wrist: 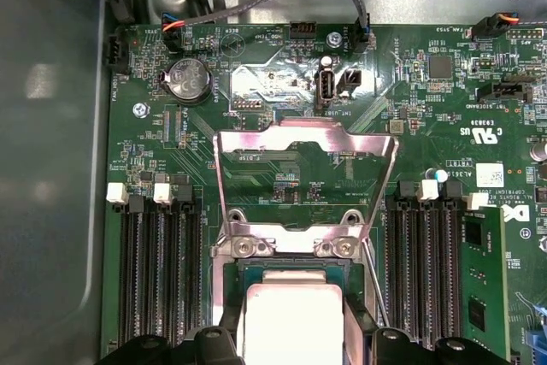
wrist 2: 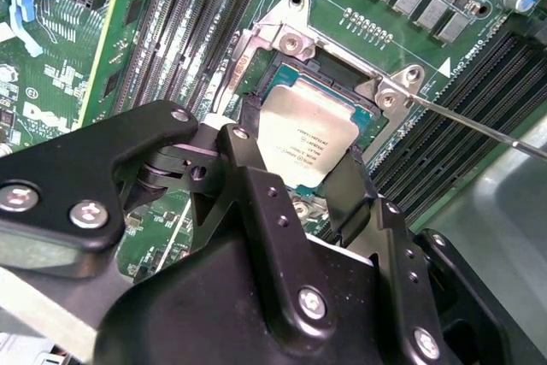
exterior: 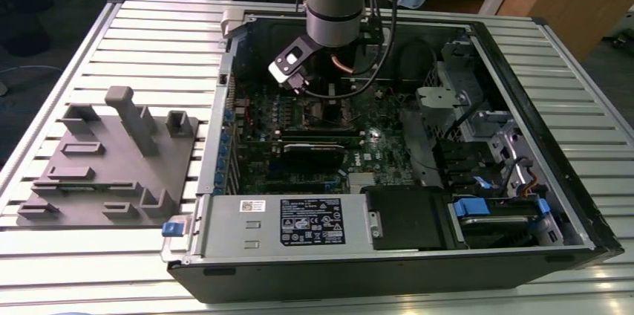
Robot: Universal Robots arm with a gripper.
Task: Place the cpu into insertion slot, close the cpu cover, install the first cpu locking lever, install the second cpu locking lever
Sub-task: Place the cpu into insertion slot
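The cpu (wrist 2: 309, 136), a flat silver square, sits between my gripper's (wrist 2: 299, 153) black fingers (wrist 2: 246, 138), which are shut on its two sides. It hangs level right over the insertion slot (wrist 2: 338, 71), whose dark rim shows past its far edge; whether it rests in the slot I cannot tell. In the first wrist view the cpu (wrist: 292, 318) lies just before the hinge screws, and the cpu cover (wrist: 304, 136), a shiny metal frame, stands flipped open beyond it. A thin locking lever (wrist 2: 479, 127) sticks out sideways, unlatched. In the exterior view the gripper (exterior: 319, 104) is low over the green motherboard (exterior: 381, 148).
Long black memory slots (wrist: 158, 271) flank the socket on both sides. The open computer case (exterior: 495, 47) walls the board in, with a power supply (exterior: 297, 222) at its near end. A grey fixture block (exterior: 109, 163) stands on the slatted table at the exterior view's left.
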